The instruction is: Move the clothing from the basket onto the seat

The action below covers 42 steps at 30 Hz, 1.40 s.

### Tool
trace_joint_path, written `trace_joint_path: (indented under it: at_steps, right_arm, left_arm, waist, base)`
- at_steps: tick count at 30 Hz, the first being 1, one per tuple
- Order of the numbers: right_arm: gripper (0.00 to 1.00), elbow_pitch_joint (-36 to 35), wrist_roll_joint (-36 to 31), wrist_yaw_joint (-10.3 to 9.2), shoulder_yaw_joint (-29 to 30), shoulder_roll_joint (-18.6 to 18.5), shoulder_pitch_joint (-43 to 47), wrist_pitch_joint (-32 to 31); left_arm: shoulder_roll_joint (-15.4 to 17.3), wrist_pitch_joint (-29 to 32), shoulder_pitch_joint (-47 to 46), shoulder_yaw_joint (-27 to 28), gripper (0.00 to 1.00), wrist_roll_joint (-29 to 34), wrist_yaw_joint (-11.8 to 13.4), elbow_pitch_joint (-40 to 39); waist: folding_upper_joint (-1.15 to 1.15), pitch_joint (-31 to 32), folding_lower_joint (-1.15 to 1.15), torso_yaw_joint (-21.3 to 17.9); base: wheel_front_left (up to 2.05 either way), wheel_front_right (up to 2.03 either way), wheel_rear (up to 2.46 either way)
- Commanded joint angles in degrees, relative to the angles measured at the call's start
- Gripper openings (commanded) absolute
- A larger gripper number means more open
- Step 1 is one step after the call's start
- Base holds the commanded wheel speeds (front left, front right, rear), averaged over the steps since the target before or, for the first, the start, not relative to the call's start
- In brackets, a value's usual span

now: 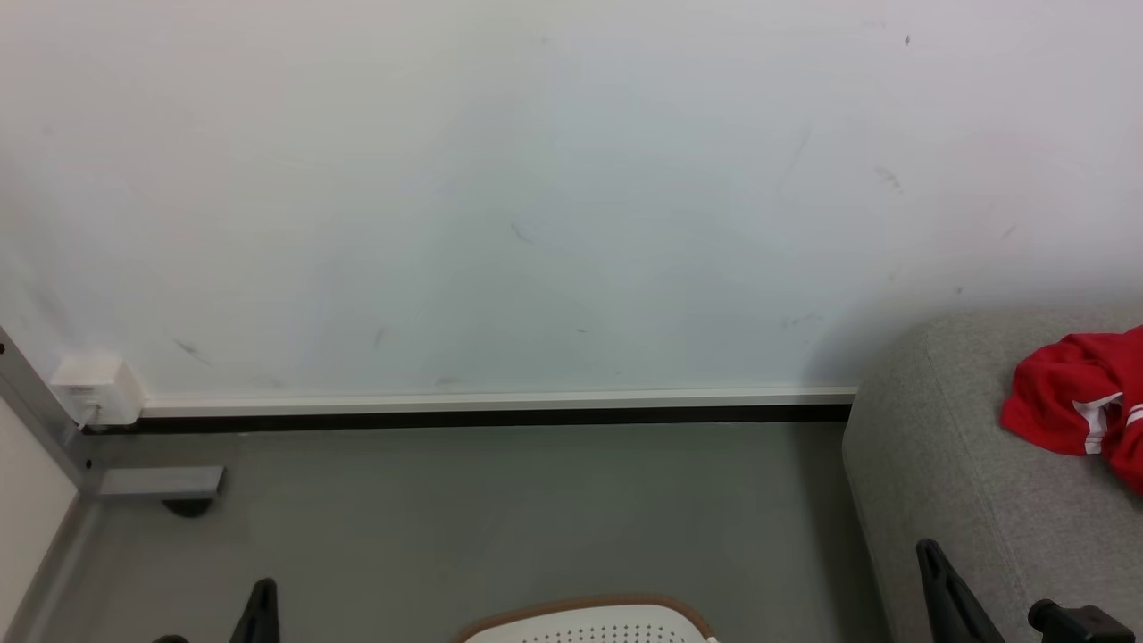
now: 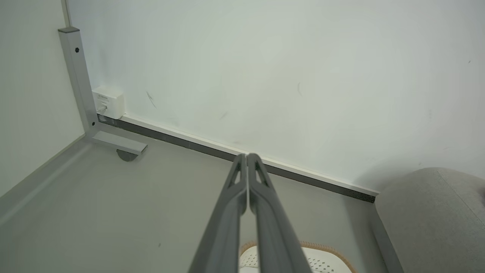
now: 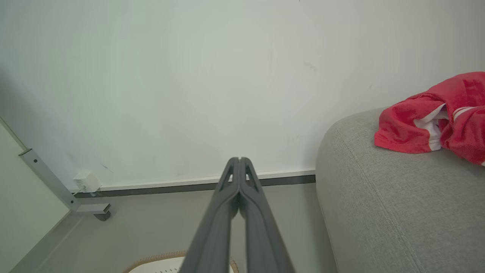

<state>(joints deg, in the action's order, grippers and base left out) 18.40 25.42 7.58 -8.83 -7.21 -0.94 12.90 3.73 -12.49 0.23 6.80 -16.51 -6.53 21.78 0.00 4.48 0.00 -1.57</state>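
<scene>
- Head view, right edge: the clothing [image 1: 1076, 402], a crumpled red heap with white trim, lies on the grey seat [image 1: 938, 482].
- Bottom centre of that view: the white basket [image 1: 589, 616] with its brown rim stands on the grey floor [image 1: 446, 518], left of the seat.
- Left wrist view: the left gripper [image 2: 247, 156] has its jaws shut, tips touching, pointing toward the white wall [image 2: 265, 57].
- Right wrist view: the right gripper [image 3: 239, 159] has its jaws closed tip to tip, with the clothing at the frame's right edge.
</scene>
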Motion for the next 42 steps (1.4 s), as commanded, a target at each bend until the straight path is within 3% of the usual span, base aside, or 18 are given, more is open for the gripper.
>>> trace_joint_path:
  at_steps: [1, 42]
  right_arm:
    - [0.00, -1.12, 3.10, -0.01, 0.97, -0.05, -1.47, -0.67]
    - [0.00, -2.46, 33.49, -0.06, 7.86, 1.93, -4.12, -9.56]
  left_arm:
    - [0.37, 0.76, -1.80, 0.25, 0.00, -3.64, -0.11, -1.05]
    - [-0.16, 9.03, -3.75, -0.39, 0.00, -38.21, 1.25, -6.69]
  waist:
    - [0.00, -0.08, 0.00, 0.04]
    - [0.00, -1.55, 0.00, 0.55]
  base:
    - [0.00, 0.00, 0.00]
    - [0.00, 0.00, 0.00]
